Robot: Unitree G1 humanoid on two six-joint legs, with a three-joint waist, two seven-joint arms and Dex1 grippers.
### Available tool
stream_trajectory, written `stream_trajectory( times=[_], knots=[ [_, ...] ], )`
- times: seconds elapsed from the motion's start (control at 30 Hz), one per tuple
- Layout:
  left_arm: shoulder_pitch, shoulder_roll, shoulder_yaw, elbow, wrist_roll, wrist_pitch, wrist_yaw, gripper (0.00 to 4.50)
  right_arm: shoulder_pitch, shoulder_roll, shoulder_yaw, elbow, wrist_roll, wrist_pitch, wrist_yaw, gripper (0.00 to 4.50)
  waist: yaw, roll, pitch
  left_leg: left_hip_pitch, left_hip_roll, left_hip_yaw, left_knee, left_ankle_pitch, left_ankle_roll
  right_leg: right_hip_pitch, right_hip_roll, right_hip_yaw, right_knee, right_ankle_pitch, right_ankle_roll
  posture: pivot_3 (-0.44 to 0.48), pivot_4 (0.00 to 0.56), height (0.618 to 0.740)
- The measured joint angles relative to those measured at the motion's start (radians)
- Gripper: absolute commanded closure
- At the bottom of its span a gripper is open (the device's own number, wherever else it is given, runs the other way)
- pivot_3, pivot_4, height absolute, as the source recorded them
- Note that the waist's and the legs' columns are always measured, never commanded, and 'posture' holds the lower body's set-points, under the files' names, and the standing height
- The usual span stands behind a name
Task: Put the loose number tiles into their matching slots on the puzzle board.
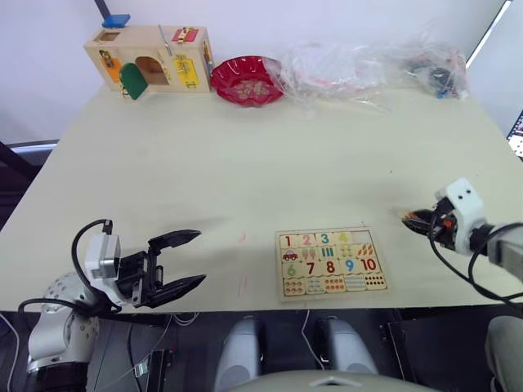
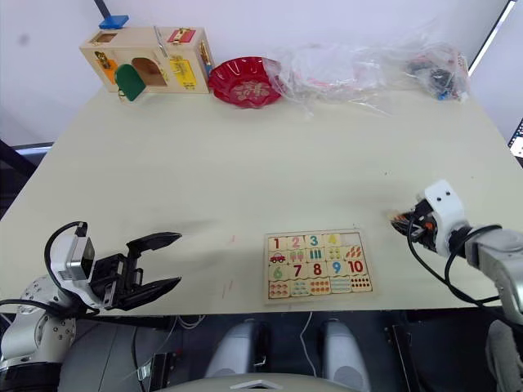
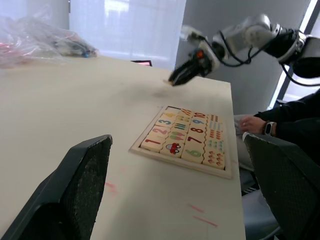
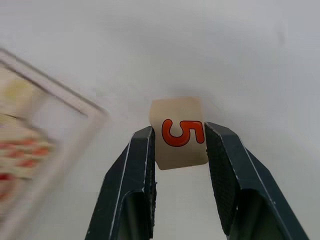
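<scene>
Puzzle board is lying near the table's front edge. Left gripper is idling wide open. Right gripper is pinching the 5 tile by opposite edges just beside the board; tile likely light, stiff, smooth-faced.

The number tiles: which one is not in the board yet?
The 5 tile, with an orange-red digit. The right end effector grips it off to the right of the puzzle board, while tiles 1 to 4 sit in the top row, whose last slot is empty.
</scene>
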Motion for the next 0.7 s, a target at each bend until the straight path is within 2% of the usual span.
stream_trajectory(
  times=[0.1, 0.17, 0.2, 0.33, 0.47, 0.63, 0.7],
  knots=[
    [-0.005, 0.001, -0.001, -0.031, -0.001, 0.023, 0.016, 0.00, -0.109, -0.131, 0.107, -0.049, 0.007, -0.018, 0.125, 3.59, 0.001, 0.002, 0.001, 0.000, 0.001, 0.000, 0.000, 0.000, 0.000, 0.000, -0.001, -0.001, 0.000, 0.000, 0.000, 0.000, 0.150, 0.740],
    [-0.006, 0.001, -0.001, -0.043, -0.003, 0.031, 0.024, 0.00, -0.153, -0.153, 0.153, -0.061, -0.002, -0.035, 0.168, 3.59, 0.002, 0.000, 0.000, 0.000, 0.001, -0.002, 0.000, 0.000, 0.000, 0.000, -0.001, -0.002, -0.002, 0.000, 0.000, 0.000, 0.150, 0.740],
    [-0.007, 0.001, -0.001, -0.051, -0.004, 0.039, 0.030, 0.00, -0.221, -0.172, 0.230, -0.049, -0.018, -0.045, 0.215, 3.59, 0.002, 0.001, 0.001, 0.000, 0.001, -0.001, 0.000, 0.000, 0.000, -0.001, -0.001, -0.002, -0.002, 0.000, 0.000, 0.000, 0.150, 0.740],
    [-0.006, 0.002, 0.000, -0.078, -0.010, 0.058, 0.043, 0.00, -0.353, -0.181, 0.404, -0.010, -0.094, -0.099, 0.322, 3.59, 0.003, 0.001, 0.001, -0.008, 0.000, -0.001, 0.000, 0.000, 0.000, -0.006, -0.003, -0.002, -0.002, 0.000, 0.000, 0.000, 0.150, 0.740],
    [-0.003, 0.002, 0.000, -0.099, -0.016, 0.073, 0.054, 0.00, -0.441, -0.167, 0.545, 0.061, -0.191, -0.151, 0.395, 3.59, 0.004, 0.001, 0.001, -0.009, -0.001, 0.000, 0.000, 0.000, 0.000, -0.007, -0.002, -0.002, -0.003, 0.000, 0.000, 0.000, 0.150, 0.740],
    [0.014, 0.006, 0.005, -0.111, -0.020, 0.079, 0.054, 0.00, -0.467, -0.149, 0.662, 0.141, -0.311, -0.230, 0.465, 3.59, 0.004, 0.001, 0.001, -0.008, -0.001, 0.000, 0.000, 0.000, 0.000, -0.006, -0.002, -0.002, -0.002, 0.000, 0.000, 0.000, 0.150, 0.740],
    [0.015, 0.007, 0.007, -0.111, -0.020, 0.080, 0.054, 0.00, -0.468, -0.142, 0.666, 0.157, -0.325, -0.239, 0.474, 3.59, 0.004, 0.001, 0.001, -0.008, -0.001, 0.000, 0.001, 0.000, 0.000, -0.006, -0.002, -0.002, -0.002, 0.000, 0.000, 0.000, 0.150, 0.740]
  ],
)
